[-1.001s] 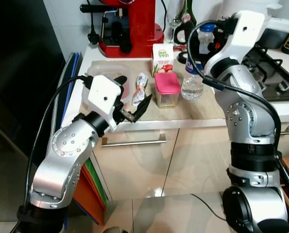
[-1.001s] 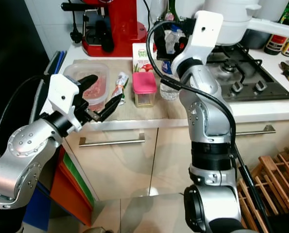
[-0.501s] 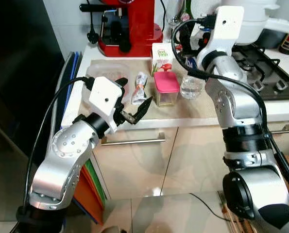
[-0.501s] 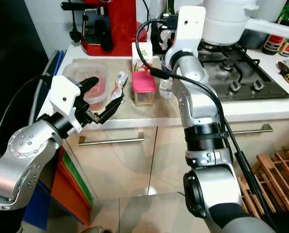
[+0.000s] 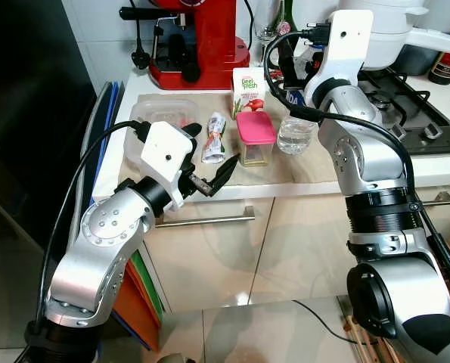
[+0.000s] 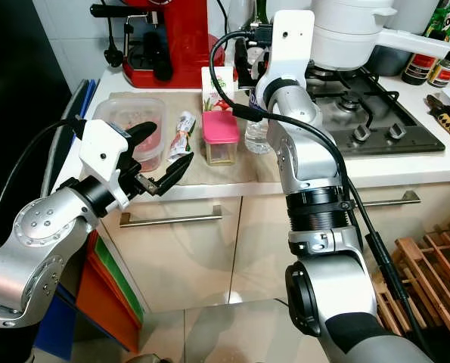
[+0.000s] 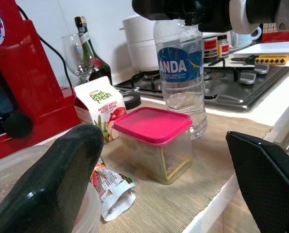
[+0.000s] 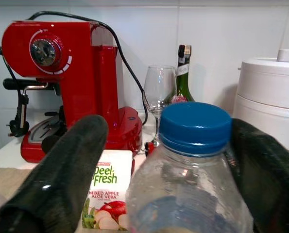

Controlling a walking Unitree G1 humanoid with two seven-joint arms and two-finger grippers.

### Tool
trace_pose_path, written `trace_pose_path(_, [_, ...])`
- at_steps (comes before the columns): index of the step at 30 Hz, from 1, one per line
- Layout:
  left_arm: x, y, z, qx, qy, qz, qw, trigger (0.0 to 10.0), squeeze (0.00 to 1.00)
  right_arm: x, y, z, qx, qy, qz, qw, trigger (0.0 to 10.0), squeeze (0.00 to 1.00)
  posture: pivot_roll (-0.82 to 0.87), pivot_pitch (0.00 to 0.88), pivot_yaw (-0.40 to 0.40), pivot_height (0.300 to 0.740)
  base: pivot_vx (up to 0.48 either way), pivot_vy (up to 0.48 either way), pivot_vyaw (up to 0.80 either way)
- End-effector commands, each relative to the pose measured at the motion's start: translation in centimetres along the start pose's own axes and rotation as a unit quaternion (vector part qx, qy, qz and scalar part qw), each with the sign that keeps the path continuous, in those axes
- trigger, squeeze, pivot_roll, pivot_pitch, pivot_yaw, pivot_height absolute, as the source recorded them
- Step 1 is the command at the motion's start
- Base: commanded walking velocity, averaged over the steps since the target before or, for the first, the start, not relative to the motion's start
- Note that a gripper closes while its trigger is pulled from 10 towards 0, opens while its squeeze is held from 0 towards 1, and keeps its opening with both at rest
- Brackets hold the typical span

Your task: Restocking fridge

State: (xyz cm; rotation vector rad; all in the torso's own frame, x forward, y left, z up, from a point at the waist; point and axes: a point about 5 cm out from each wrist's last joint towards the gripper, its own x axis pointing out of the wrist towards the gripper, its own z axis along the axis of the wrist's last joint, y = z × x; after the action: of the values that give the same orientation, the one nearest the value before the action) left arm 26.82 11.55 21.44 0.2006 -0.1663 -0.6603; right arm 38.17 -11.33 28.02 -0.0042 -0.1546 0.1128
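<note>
On the counter mat stands a clear water bottle (image 5: 295,128) with a blue cap (image 8: 195,125). My right gripper (image 5: 302,54) is open around its top, one finger (image 8: 61,170) apart from the neck, the other close beside it. Next to the bottle are a pink-lidded container (image 5: 256,138), a juice carton (image 5: 249,89), a snack packet (image 5: 213,138) and a clear tub (image 5: 164,121) of meat. My left gripper (image 5: 209,150) hovers open at the counter's front edge, just before the packet and the tub.
A red coffee machine (image 5: 198,38), a wine glass (image 8: 160,90) and a dark bottle (image 8: 183,73) stand at the back. A white pot (image 6: 353,30) sits on the gas hob (image 6: 368,121). The black fridge (image 5: 28,113) rises at my left; a wooden rack (image 6: 429,272) stands low right.
My right arm has swung left and brought its gripper over the bottle's top. The left gripper has hardly moved. The camera has tilted slightly.
</note>
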Motion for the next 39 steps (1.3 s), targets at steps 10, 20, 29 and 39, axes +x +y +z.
trace_pose_path(10, [0.1,-0.3,0.3,0.008,0.0,-0.015,1.0,10.0,0.0,-0.2,0.1,-2.6,0.002,0.066,0.009,0.998,0.0,0.0,0.0,0.017,0.021,0.74,0.0,0.0,0.0])
trace_pose_path(20, [0.0,-0.3,0.2,0.012,0.002,-0.018,1.0,10.0,0.0,-0.4,0.2,-2.7,-0.006,0.066,0.016,0.998,0.0,0.0,0.0,0.006,0.02,0.74,0.0,0.0,0.0])
trace_pose_path(29, [0.0,-0.4,0.0,0.017,0.006,-0.017,1.0,10.0,0.0,-0.7,0.0,-2.7,-0.006,0.056,0.02,0.998,0.0,0.0,0.0,0.0,0.015,0.74,0.0,0.0,0.0])
trace_pose_path(39, [0.4,0.6,0.0,0.026,-0.001,0.033,0.999,10.0,0.0,-2.8,-1.7,2.2,0.051,-0.074,-0.004,0.996,0.0,0.0,-0.01,0.0,0.011,0.74,0.0,0.0,0.0])
